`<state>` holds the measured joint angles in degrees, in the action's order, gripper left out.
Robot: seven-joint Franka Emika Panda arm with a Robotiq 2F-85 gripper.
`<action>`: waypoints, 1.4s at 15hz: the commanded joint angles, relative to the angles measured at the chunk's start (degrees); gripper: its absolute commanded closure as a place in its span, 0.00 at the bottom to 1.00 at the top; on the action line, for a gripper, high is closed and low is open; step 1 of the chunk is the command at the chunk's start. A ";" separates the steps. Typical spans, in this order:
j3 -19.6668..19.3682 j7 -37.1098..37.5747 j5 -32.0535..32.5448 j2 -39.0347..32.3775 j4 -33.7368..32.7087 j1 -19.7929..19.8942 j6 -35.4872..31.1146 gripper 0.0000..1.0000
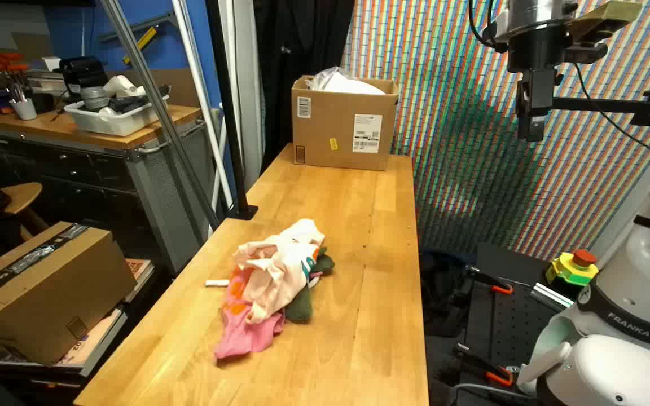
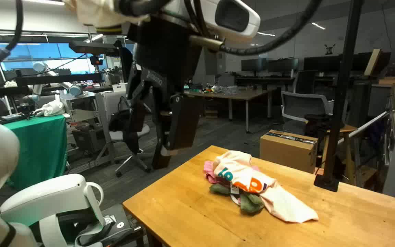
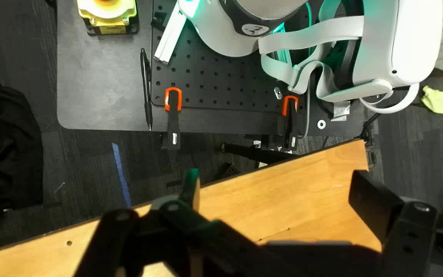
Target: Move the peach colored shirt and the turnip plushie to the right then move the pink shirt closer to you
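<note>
The peach shirt lies crumpled on the wooden table, on top of the pile. It also shows in an exterior view, with orange and teal letters. The pink shirt sticks out from under it; a bit shows in an exterior view. Dark green parts, also in an exterior view, look like the turnip plushie's leaves; its body is mostly hidden under the peach shirt. My gripper is high and away from the pile. Its fingers are wide apart and empty in the wrist view.
A cardboard box stands at one end of the table. A black post rises at the table's edge. A short white stick lies beside the pile. A white headset and emergency stop sit by the robot base.
</note>
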<state>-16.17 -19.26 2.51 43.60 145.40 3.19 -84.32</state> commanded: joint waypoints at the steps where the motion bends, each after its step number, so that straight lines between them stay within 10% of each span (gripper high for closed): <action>1: 0.59 -0.41 -0.32 -0.16 -0.29 0.74 0.10 0.00; 9: 3.40 0.16 0.74 -3.29 -2.37 -0.87 -1.64 0.00; 21: 12.76 -0.70 -0.37 -27.46 -20.66 -7.50 1.56 0.00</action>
<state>-4.88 -19.21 2.56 24.23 132.86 -3.39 -86.00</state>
